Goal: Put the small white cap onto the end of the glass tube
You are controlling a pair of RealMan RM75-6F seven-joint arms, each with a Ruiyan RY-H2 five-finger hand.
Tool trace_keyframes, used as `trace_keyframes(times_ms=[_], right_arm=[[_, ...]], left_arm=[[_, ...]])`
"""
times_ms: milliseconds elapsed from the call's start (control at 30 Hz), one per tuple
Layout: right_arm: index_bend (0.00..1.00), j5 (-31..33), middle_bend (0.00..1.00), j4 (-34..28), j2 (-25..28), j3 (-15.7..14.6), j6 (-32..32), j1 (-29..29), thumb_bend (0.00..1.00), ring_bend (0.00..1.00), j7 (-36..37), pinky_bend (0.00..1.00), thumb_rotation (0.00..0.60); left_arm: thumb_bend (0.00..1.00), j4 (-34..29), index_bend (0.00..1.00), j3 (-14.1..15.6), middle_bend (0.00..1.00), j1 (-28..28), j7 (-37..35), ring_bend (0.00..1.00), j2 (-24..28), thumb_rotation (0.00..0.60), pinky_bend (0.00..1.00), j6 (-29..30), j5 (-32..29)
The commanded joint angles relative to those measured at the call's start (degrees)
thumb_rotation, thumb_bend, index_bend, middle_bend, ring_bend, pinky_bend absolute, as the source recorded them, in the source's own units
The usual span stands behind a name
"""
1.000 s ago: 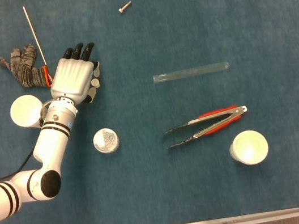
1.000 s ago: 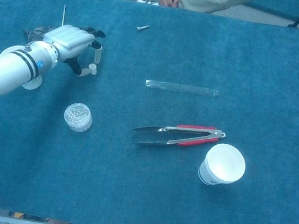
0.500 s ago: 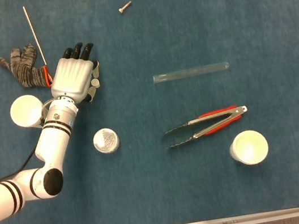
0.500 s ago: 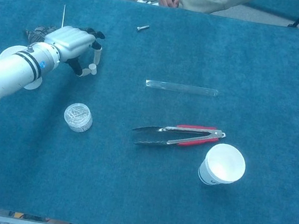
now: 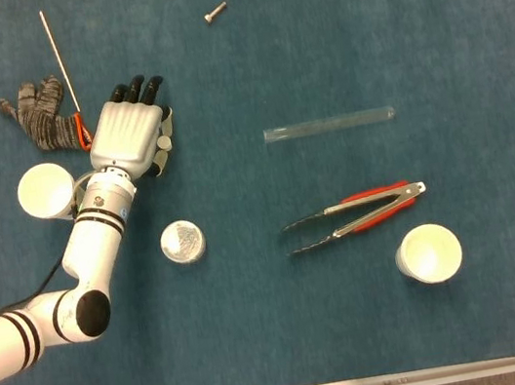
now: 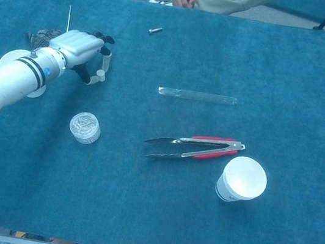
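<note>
The clear glass tube (image 5: 328,125) (image 6: 197,95) lies crosswise on the blue cloth at mid-table, with nothing touching it. My left hand (image 5: 129,135) (image 6: 78,45) is far to the tube's left, palm down and low over the cloth, its dark fingertips pointing away from me. A small white piece (image 5: 163,145) (image 6: 100,75) shows at the thumb side of that hand, level with a curled dark fingertip. I cannot tell whether it is the cap or whether it is pinched. My right hand appears in neither view.
Red-handled tongs (image 5: 355,214) lie below the tube, with a white paper cup (image 5: 429,254) near them. Around my left arm are another white cup (image 5: 44,189), a round clear tub (image 5: 183,241), a grey glove (image 5: 39,114) and a thin rod (image 5: 59,63). A bolt (image 5: 215,11) lies far back.
My left forearm has edged slightly while the hand stays at almost the same spot. Nothing else has moved.
</note>
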Motion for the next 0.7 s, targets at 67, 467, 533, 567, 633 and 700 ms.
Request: trace_keyframes(times_ms=[67, 467, 533, 567, 633, 700], right_arm=[[0.38, 0.0, 0.18, -0.1, 0.1, 0.0, 0.2, -0.1, 0.28, 0.08, 0.1, 0.25, 0.6], [0.38, 0.0, 0.18, -0.3, 0.4, -0.1, 0.4, -0.5, 0.28, 0.08, 0.2, 0.25, 0.6], [0.38, 0.0, 0.18, -0.3, 0.4, -0.1, 0.5, -0.6, 0.28, 0.08, 0.2, 0.25, 0.6], [0.38, 0.1, 0.18, -0.3, 0.4, -0.1, 0.5, -0.6, 0.28, 0.08, 0.2, 0.25, 0.6], [0.38, 0.1, 0.18, -0.3, 0.5, -0.1, 0.3, -0.5, 0.28, 0.08, 0.1, 0.25, 0.6], [0.38, 0.2, 0.18, -0.3, 0.6, -0.1, 0.0, -0.4, 0.28, 0.08, 0.1, 0.25, 0.6]], left_arm=[[0.32, -0.2, 0.46, 0.0, 0.07, 0.0, -0.1, 0.0, 0.0, 0.6, 0.0, 0.0, -0.1], [0.32, 0.3, 0.49, -0.4, 0.08, -0.1, -0.8, 0.0, -0.7, 0.6, 0.0, -0.1, -0.6], [0.32, 0.6, 0.5, -0.5, 0.09, -0.1, -1.3, 0.0, -0.9, 0.6, 0.0, -0.3, -0.5], [0.32, 0.8, 0.5, -0.5, 0.1, -0.1, -1.6, 0.0, -1.0, 0.6, 0.0, -0.4, -0.4], [0.32, 0.9, 0.52, -0.7, 0.11, 0.0, -2.4, 0.0, -1.1, 0.6, 0.0, -0.7, -0.3], [0.32, 0.4, 0.52, -1.0, 0.11, 0.1, -3.2, 0.0, -0.7, 0.6, 0.0, -0.9, -0.1]])
